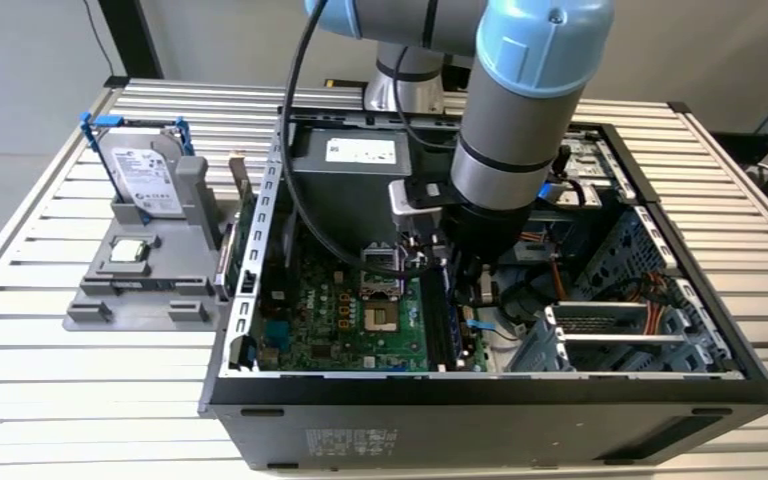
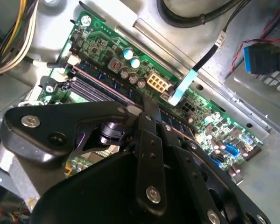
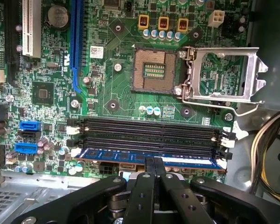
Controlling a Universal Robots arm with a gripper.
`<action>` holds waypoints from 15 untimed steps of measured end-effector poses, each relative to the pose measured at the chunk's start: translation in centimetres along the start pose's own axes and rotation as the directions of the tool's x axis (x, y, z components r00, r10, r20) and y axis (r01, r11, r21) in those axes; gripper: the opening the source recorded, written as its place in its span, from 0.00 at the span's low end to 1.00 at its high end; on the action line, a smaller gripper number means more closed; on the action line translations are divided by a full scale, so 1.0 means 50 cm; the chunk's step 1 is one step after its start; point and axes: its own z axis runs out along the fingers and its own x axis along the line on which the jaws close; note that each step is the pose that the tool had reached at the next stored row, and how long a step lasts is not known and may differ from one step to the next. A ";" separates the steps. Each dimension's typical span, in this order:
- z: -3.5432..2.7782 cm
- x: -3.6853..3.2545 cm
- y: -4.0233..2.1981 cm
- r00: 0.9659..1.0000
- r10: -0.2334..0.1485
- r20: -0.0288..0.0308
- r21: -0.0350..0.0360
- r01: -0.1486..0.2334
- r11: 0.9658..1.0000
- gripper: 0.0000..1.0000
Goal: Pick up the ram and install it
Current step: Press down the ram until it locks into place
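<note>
The ram (image 3: 107, 154) is a long blue board with a white sticker, standing in the memory slot nearest my gripper on the green motherboard (image 3: 112, 88). My gripper (image 3: 153, 164) is down over the middle of the stick, its black fingers closed on the top edge. In the second wrist view the ram (image 2: 100, 83) runs as a thin edge toward the gripper (image 2: 148, 108). In the exterior view the arm reaches down into the open computer case (image 1: 491, 385), with the gripper (image 1: 468, 290) low above the ram (image 1: 452, 325).
Empty black memory slots (image 3: 149, 127) lie beside the ram. The processor socket (image 3: 151, 70) is open with its metal frame (image 3: 221, 72) swung aside. Yellow cables (image 3: 270, 140) hang near the slot ends. Outside the case, a grey stand (image 1: 144, 295) holds a hard drive (image 1: 144, 172) and a processor chip (image 1: 128, 250).
</note>
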 end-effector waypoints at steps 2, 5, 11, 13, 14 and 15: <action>-0.016 0.000 -0.001 1.000 0.000 0.002 0.001 0.000 1.000 0.00; -0.044 0.001 -0.001 1.000 0.000 0.002 0.001 0.000 1.000 0.00; -0.098 0.000 -0.003 1.000 0.000 0.002 0.000 0.000 1.000 0.00; -0.116 0.000 -0.004 1.000 0.000 0.002 0.000 0.000 1.000 0.00; -0.121 0.000 -0.004 1.000 0.000 0.002 0.001 0.000 1.000 0.00; -0.122 0.000 -0.004 1.000 0.000 0.002 0.001 0.000 1.000 0.00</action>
